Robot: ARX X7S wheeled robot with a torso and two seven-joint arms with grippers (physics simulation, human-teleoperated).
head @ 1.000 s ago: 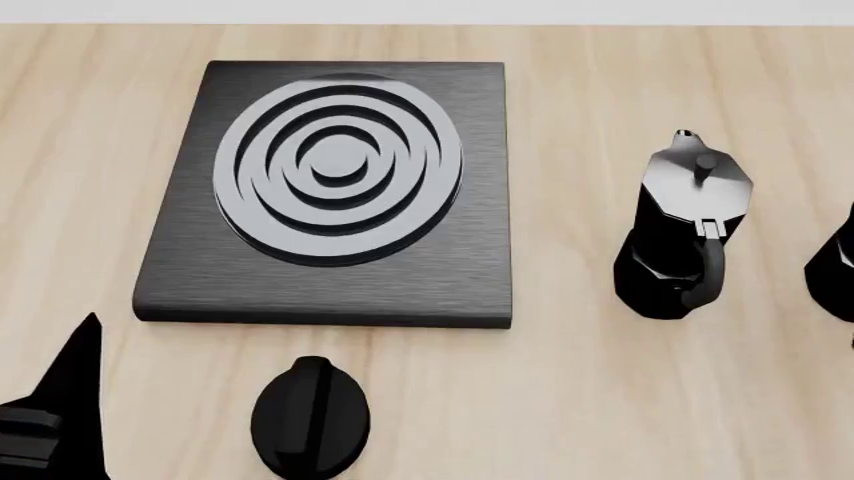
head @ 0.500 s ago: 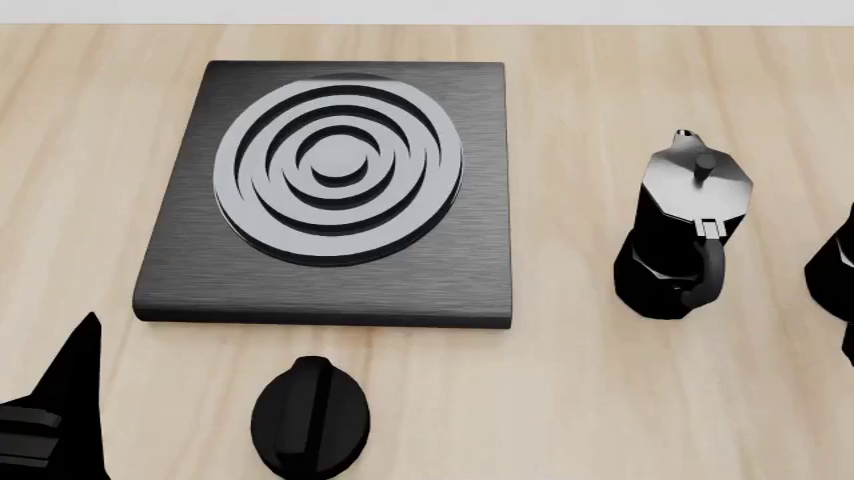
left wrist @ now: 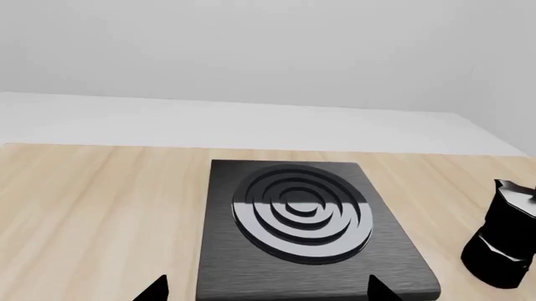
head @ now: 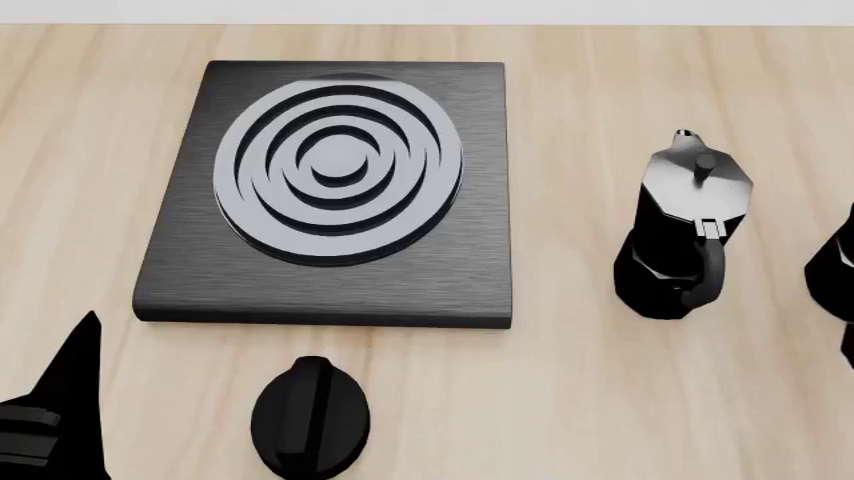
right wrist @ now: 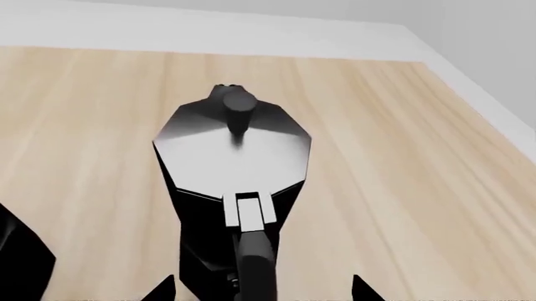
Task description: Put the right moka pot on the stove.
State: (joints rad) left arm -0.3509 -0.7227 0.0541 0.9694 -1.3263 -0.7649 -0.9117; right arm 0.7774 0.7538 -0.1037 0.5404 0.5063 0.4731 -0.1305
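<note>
The right moka pot (right wrist: 232, 166), glossy black with a silvery lid and knob, fills the right wrist view, its handle turned toward the camera. In the head view it is cut off by the right edge (head: 837, 268). My right gripper (right wrist: 263, 291) is open, with a fingertip on each side of the pot's lower body and handle and a gap on both sides. The stove (head: 334, 190) lies flat, left of both pots. Near the table's front left, my left gripper (left wrist: 268, 291) is open and empty in front of the stove (left wrist: 310, 251).
The second moka pot (head: 681, 230) stands between the stove and the right pot, and shows too in the left wrist view (left wrist: 506, 241). A small black oval knob (head: 310, 415) lies in front of the stove. Light wooden table (head: 587, 400) all round.
A dark sliver has crept in at the head view's right edge below the right pot. The pots, the stove and the left arm have not moved.
</note>
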